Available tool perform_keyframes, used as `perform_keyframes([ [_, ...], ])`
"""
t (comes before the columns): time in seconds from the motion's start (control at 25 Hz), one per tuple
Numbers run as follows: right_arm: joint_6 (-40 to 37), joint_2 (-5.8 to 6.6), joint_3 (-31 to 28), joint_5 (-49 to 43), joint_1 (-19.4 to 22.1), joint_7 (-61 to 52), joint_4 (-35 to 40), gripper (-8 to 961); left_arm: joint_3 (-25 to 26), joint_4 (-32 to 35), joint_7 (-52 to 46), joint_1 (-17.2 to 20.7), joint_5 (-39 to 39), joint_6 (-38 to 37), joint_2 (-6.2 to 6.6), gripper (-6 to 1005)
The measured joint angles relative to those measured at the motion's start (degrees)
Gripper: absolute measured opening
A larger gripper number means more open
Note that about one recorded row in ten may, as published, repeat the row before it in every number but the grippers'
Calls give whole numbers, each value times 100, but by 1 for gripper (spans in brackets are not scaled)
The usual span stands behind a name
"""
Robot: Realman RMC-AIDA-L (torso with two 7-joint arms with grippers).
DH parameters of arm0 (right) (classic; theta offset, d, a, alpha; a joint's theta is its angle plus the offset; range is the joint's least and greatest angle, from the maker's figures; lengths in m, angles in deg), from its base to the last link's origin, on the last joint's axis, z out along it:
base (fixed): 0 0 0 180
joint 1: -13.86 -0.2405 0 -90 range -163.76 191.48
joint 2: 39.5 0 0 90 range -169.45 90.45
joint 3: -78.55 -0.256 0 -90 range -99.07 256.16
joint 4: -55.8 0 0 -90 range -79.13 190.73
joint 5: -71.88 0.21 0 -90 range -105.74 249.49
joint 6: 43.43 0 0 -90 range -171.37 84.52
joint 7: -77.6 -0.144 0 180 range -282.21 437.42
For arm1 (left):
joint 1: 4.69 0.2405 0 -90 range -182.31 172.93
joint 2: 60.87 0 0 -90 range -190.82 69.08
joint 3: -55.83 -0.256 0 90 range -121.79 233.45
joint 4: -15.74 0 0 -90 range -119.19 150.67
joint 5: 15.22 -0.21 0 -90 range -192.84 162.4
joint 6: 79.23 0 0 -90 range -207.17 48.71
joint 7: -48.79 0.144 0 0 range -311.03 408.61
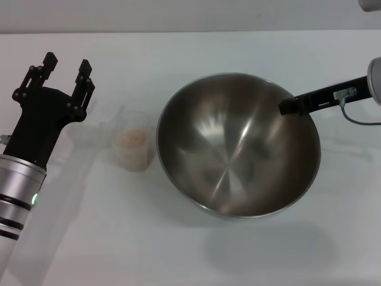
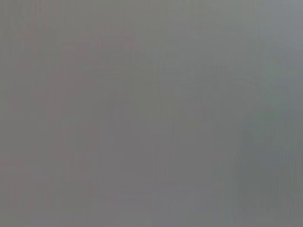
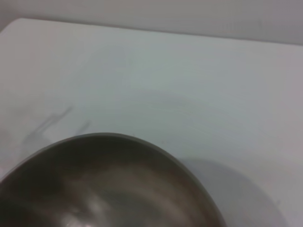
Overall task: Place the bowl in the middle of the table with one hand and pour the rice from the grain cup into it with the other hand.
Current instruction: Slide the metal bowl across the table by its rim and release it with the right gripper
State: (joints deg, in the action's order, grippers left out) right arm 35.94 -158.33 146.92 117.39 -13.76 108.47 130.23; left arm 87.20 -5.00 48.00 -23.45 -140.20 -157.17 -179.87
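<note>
The bowl (image 1: 238, 145) stood near the middle of the table (image 1: 178, 250), tipped a little, its rim raised on the robot's right side. The right gripper (image 1: 290, 107) reached in from the right, one black finger lying over that rim and inside the bowl — its fingers were nearly closed, and it appeared to hold the rim. The right wrist view showed only the bowl's (image 3: 104, 189) curved rim and bare table (image 3: 189, 80) beyond. The left gripper (image 1: 66, 67) hovered at the left, fingers spread wide, holding nothing. The grain cup (image 1: 132, 148) stood upright just beside the bowl — rice (image 1: 132, 138) inside it.
</note>
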Motion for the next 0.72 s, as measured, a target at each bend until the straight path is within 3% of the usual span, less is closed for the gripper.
perform_keyframes([
  [0.72, -133, 1, 49, -17, -426, 44, -784, 63, -27, -65, 0, 60, 0, -20, 0, 594],
])
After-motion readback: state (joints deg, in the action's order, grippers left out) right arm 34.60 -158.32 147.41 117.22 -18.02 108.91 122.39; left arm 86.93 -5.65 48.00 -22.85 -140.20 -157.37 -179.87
